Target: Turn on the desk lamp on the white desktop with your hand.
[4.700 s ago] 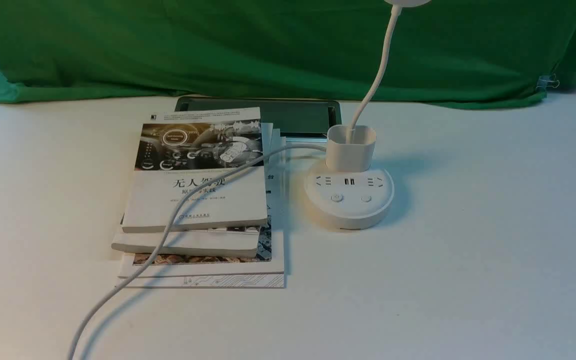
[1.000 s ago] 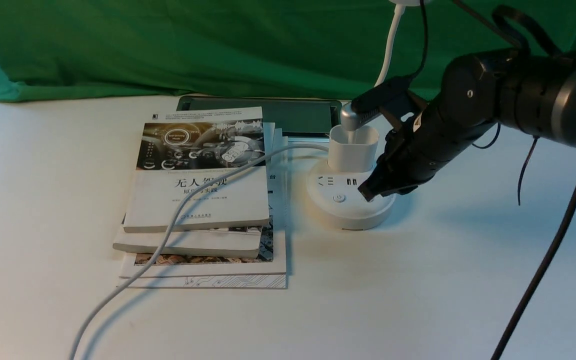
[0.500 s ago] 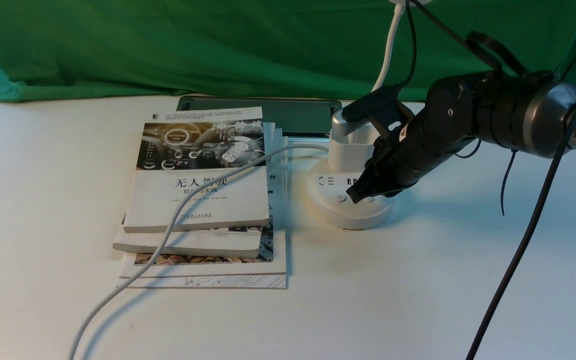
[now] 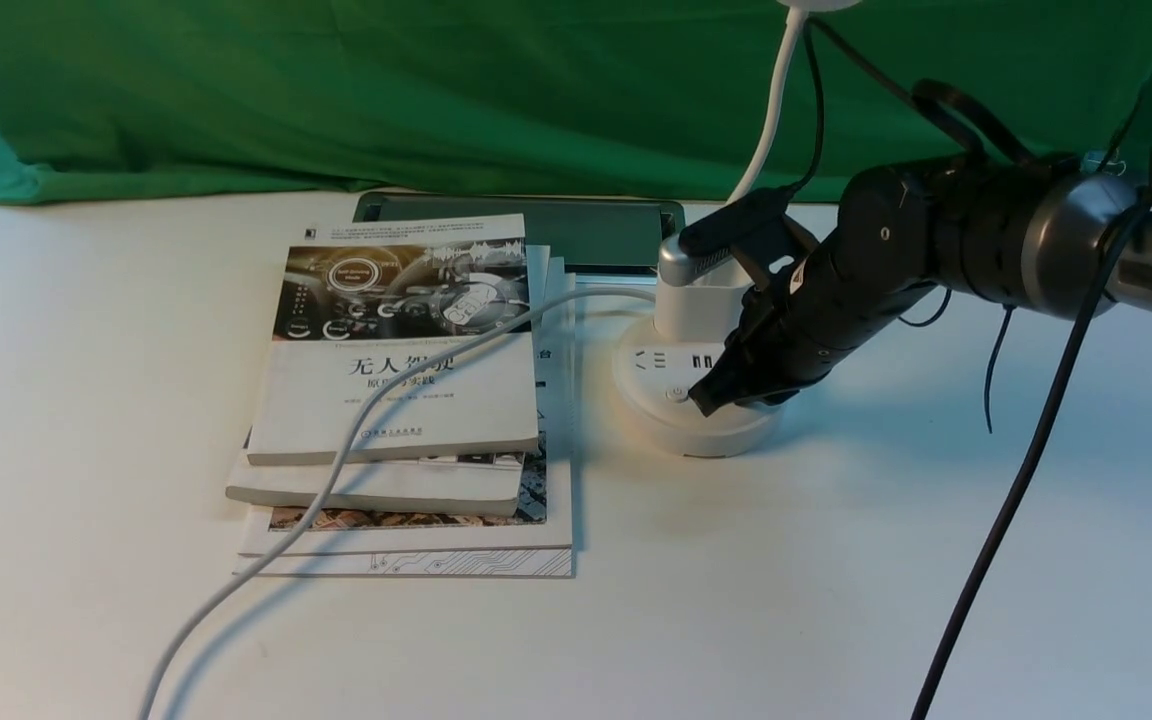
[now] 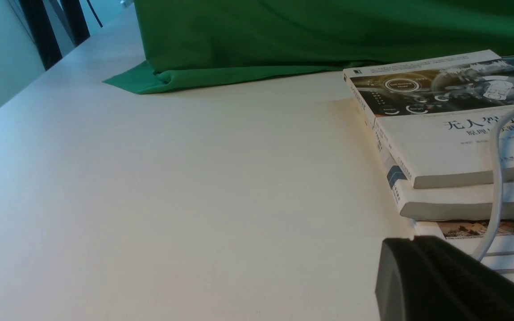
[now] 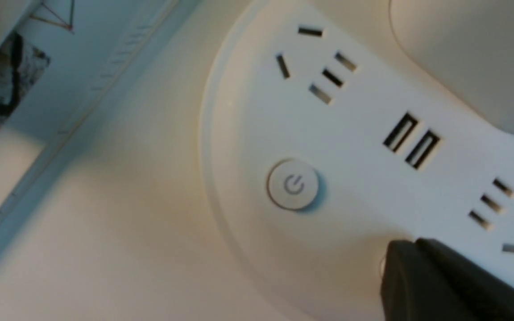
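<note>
The desk lamp (image 4: 693,428) is noted on the white desktop (image 4: 836,580) near its far edge, beside a stack of books (image 4: 396,410). The right gripper (image 4: 706,397) is found closed and empty, its tip over the lamp's base just beside the power button (image 6: 293,184). The tip should be pressed straight down on the other button, under it, lightly.

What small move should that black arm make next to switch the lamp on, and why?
Probably press the shut right gripper straight down on the button to the right of the power button. In the right wrist view its tip sits over that button on the base of the desk lamp, not over the power button, which shows uncovered.
</note>
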`<state>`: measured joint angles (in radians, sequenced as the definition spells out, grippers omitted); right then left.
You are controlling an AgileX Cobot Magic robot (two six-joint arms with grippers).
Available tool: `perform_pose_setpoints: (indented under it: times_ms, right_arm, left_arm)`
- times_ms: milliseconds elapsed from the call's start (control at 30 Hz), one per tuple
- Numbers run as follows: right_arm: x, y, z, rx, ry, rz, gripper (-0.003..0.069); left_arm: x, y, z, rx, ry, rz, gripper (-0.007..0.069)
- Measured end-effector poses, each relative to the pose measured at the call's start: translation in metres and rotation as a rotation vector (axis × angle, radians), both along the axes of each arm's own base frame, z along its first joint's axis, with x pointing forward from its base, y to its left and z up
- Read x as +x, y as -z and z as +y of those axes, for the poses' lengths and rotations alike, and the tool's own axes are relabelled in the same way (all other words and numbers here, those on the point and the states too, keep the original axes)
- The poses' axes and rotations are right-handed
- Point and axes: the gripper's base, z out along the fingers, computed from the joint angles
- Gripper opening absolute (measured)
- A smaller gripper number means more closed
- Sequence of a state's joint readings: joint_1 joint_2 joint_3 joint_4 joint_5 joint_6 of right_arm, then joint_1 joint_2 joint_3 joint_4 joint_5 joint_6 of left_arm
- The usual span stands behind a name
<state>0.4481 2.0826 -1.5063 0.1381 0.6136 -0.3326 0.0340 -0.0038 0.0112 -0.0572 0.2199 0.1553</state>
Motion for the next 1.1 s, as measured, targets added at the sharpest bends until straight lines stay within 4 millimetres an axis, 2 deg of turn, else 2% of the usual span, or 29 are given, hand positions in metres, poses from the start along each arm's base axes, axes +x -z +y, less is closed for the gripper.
perform_pose_setpoints:
  times_ms: [367,500,633,733,833,900,933,1000,1033,1067,1100]
  right_arm:
    - [0.003,0.008,0.002,-0.007,-0.002,0.04,0.0041]
    - [-0.001,-0.007,0.0,0.004,-0.001,0.021,0.0042]
    - [-0.019,-0.023,-0.007,-0.01,-0.009,0.068,0.0046]
    - [-0.044,-0.08,-0.019,0.048,0.003,-0.041,0.0055]
    - [-0.077,-0.116,-0.035,0.104,0.027,-0.133,0.0056]
    - [-0.099,-0.131,-0.046,0.137,0.043,-0.183,0.0059]
    - [-0.115,-0.143,-0.054,0.168,0.052,-0.24,0.0063]
    - [-0.145,-0.155,-0.07,0.217,0.071,-0.324,0.0067]
    - [-0.148,-0.156,-0.071,0.223,0.073,-0.333,0.0068]
    - [-0.159,-0.162,-0.077,0.249,0.082,-0.375,0.007]
    - [-0.186,-0.175,-0.091,0.308,0.1,-0.462,0.0074]
  left_arm:
    - [0.0,0.0,0.0,0.0,0.0,0.0,0.0021]
    - [0.0,0.0,0.0,0.0,0.0,0.0,0.0021]
    - [0.0,0.0,0.0,0.0,0.0,0.0,0.0021]
    - [0.0,0.0,0.0,0.0,0.0,0.0,0.0021]
    - [0.0,0.0,0.0,0.0,0.0,0.0,0.0021]
    - [0.0,0.0,0.0,0.0,0.0,0.0,0.0021]
    - [0.0,0.0,0.0,0.0,0.0,0.0,0.0021]
    - [0.0,0.0,0.0,0.0,0.0,0.0,0.0021]
    - [0.0,0.0,0.0,0.0,0.0,0.0,0.0021]
    - [0.0,0.0,0.0,0.0,0.0,0.0,0.0021]
    - [0.0,0.0,0.0,0.0,0.0,0.0,0.0021]
